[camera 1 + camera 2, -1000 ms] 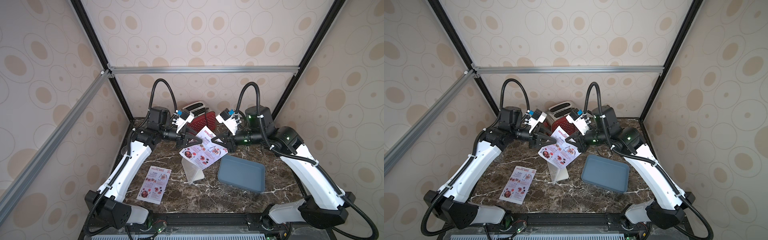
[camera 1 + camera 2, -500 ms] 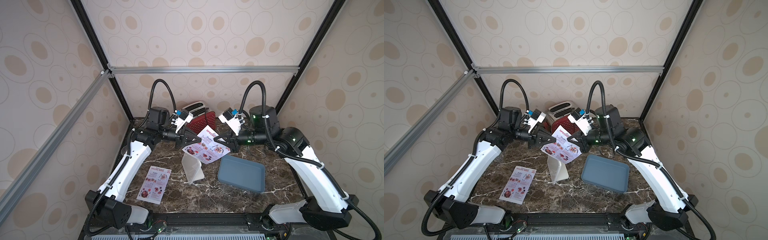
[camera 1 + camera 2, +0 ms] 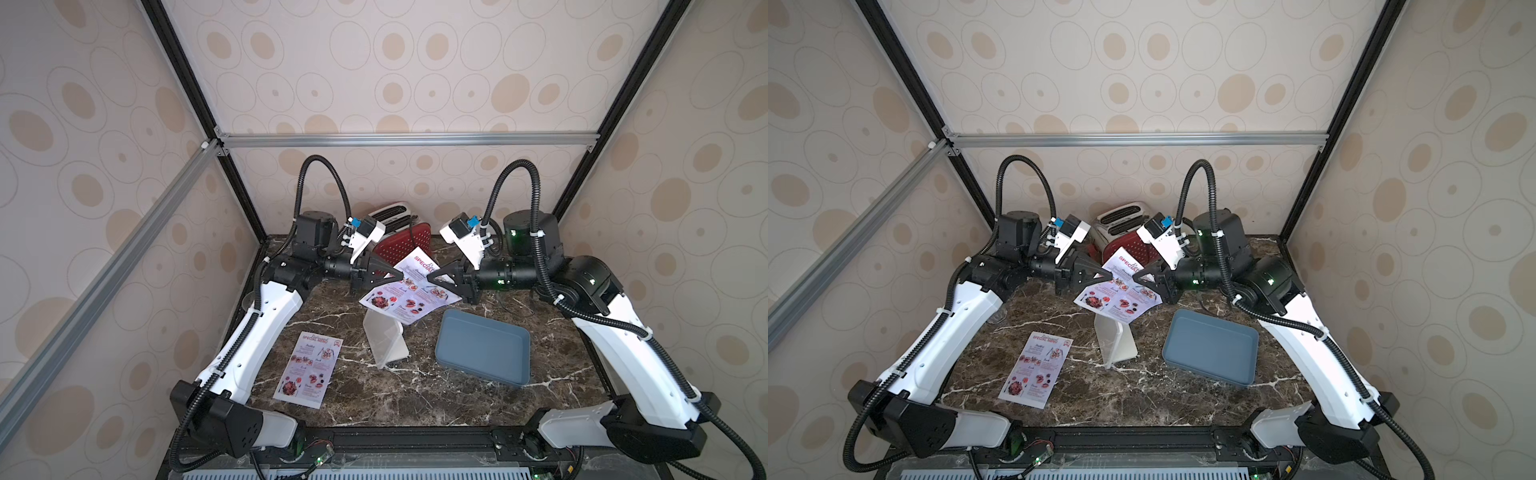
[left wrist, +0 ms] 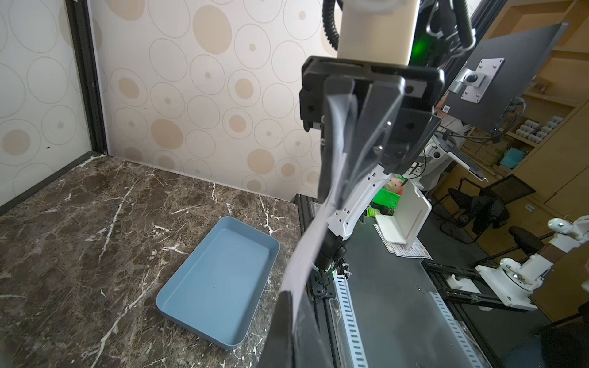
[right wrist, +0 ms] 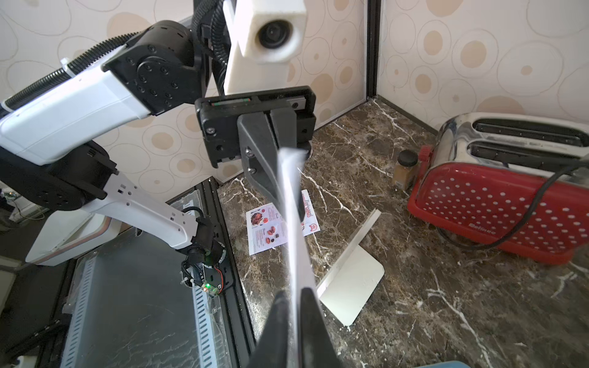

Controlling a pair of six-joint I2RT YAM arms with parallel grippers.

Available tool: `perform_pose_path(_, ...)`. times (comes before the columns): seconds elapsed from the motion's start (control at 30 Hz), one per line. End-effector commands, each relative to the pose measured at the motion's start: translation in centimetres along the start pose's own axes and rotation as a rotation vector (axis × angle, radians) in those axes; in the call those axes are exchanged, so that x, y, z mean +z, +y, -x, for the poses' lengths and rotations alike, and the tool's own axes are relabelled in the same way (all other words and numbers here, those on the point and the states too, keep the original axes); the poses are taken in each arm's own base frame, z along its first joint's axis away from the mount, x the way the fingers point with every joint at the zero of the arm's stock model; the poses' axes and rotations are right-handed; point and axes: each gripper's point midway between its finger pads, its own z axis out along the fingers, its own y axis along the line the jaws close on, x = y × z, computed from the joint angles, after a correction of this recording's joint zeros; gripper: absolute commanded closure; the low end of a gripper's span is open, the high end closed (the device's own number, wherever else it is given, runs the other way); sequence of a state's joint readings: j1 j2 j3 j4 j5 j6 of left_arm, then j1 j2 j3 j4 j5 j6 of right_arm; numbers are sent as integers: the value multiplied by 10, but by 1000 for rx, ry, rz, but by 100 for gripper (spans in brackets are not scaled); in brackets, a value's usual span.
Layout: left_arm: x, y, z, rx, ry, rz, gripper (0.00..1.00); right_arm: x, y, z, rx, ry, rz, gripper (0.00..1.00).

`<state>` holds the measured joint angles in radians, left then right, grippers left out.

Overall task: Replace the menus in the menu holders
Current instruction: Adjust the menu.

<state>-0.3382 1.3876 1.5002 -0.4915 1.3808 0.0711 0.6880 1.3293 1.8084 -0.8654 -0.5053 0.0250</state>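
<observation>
The far toaster point(image 3: 401, 245) is partly hidden behind the raised menu point(image 3: 409, 291), by which the top edge of the menu holder point(image 3: 388, 347) is also covered, the menu's small print cannot be read, and whether the sheet is pinched by the right gripper point(image 5: 294, 291) cannot be told.

Robot lab cell; wallpapered panels point(image 3: 415, 62) on aluminium frame point(image 3: 407, 139); shelves point(image 4: 554, 98), monitor point(image 4: 516, 73) beyond.

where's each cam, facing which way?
Top views: high above the arms' bases, looking down on the brown marble table; both arms, left tool, right tool show.
Left wrist: faces right tool, blue-grey rectangular tray; own fingertips show.
Right wrist: faces left tool, red dotted toaster; own fingertips show.
Shared: both wrists see the held white paper menu edge-on.
</observation>
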Motion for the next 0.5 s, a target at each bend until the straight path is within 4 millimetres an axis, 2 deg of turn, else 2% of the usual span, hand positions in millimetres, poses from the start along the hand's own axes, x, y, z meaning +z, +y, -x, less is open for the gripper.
perform_pose_path(0.0, -4, -9, 22, 71, -45, -23, 100, -6, 15, -5, 35, -24, 62, 64)
perform_pose_path(0.07, -5, -13, 30, 84, -60, -31, 100, -9, 13, -9, 49, -42, 43, 48)
perform_pose_path(0.13, -7, -19, 36, 101, -67, -35, 100, -17, 7, -11, 50, -66, -14, 40)
perform_pose_path(0.27, -11, -31, 46, 138, -86, -34, 100, -50, -22, -11, 47, -166, -262, 16)
perform_pose_path(0.37, -13, -37, 56, 171, -103, -26, 100, -72, -31, -28, 48, -206, -364, 14)
perform_pose_path(0.43, -15, -41, 63, 198, -115, -19, 100, -73, -29, -50, 49, -165, -358, 14)
perform_pose_path(0.47, -16, -43, 68, 216, -123, -16, 100, -67, -23, -65, 50, -137, -309, 15)
